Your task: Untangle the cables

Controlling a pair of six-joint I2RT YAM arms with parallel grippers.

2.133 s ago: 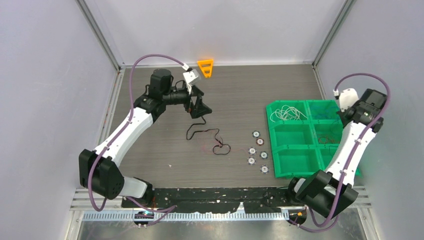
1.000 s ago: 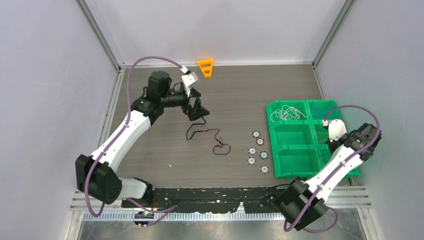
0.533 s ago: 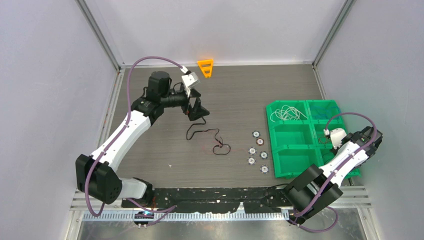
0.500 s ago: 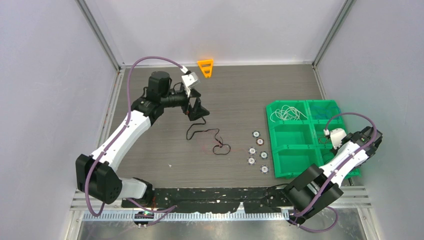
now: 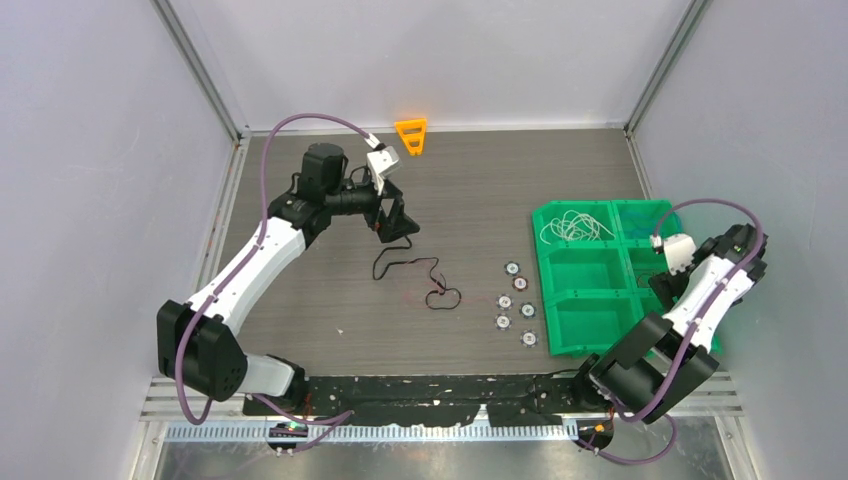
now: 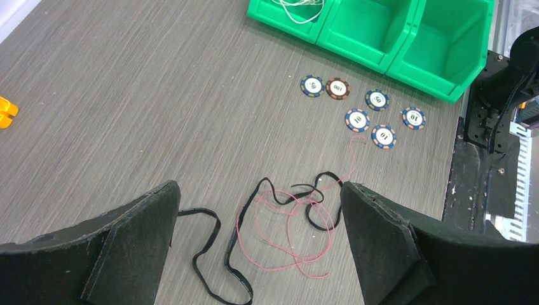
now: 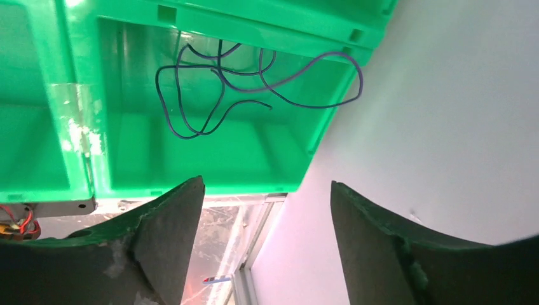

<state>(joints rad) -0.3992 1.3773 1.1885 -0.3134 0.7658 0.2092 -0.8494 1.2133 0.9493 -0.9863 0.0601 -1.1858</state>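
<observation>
1. The left claw (image 6: 257, 190) hangs high over the table (image 6: 127, 95). Its jaws are spread as wide as they go, with nothing between them and nothing touched.
2. The right claw (image 7: 266, 190) also has its jaws parted and empty. It hovers above the right-hand bins of the green tray (image 5: 548, 300), over a purple cable (image 7: 219, 76) that lies loose in one bin.
3. Below the left claw's gap lie the black cable (image 6: 202, 211) and the thin red cable (image 6: 293, 260). They are crossed in a slack knot mid-table, near the poker chips (image 6: 356, 119) but not touching them.
4. A white cable (image 5: 575, 228) lies in the tray's far-left bin, so only black and red look unsorted.
5. Both should handle as light, limp and springless. Pulling one will likely drag the other along. The red one is very fine and may slip from the pads unless it is pinched square against the table.
6. The best hold looks like the black cable's free loop on the left, apart from the red. Drawing it away slowly should keep the knot from tightening.
</observation>
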